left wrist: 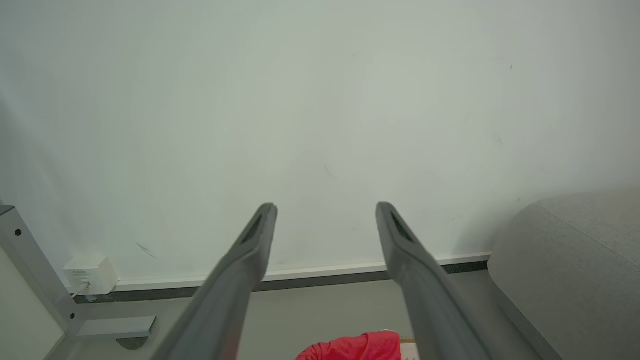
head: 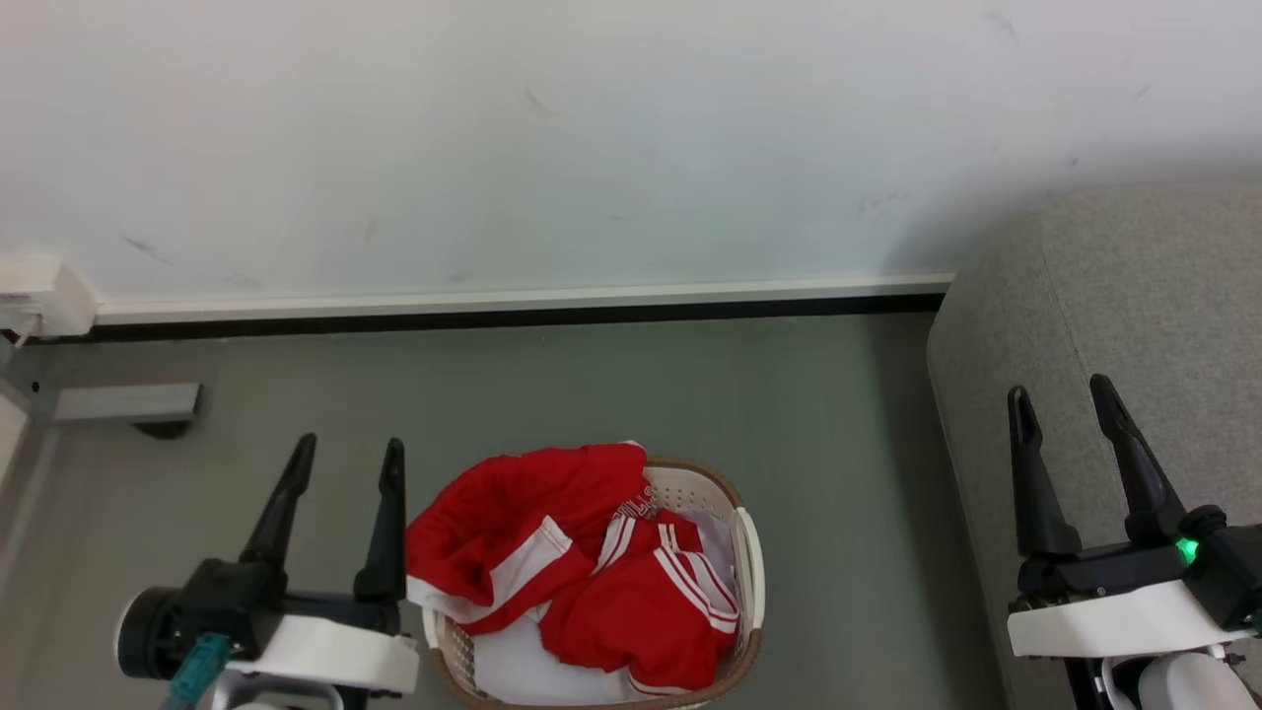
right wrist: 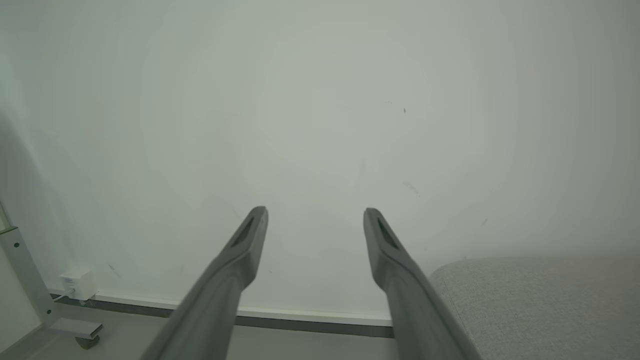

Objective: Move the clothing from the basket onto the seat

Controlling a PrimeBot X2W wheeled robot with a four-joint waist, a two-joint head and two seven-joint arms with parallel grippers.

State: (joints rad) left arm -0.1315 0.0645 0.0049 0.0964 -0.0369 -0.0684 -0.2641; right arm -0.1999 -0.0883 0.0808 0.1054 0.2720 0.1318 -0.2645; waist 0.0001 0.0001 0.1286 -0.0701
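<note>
Clothing [head: 552, 532] lay heaped in the basket [head: 751, 562], near centre. I held the left gripper [head: 350, 442] beside it and the right gripper [head: 1060, 388] by the seat [head: 1134, 316], both open and empty, presumably ready to pick.

Grey floor [head: 611, 394]: basket [head: 751, 552], seat [head: 1134, 325].

Bright, even, diffuse light fills my head view, all sharp. A soft shadow darkens the scuffed white wall [head: 927, 227] beside the light grey fabric sofa [head: 1134, 325]. My wrist views dim toward their corners; the fingers [left wrist: 235, 285] of my left claw [left wrist: 325, 207] and right claw [right wrist: 315, 212] look washed-out and soft.
</note>
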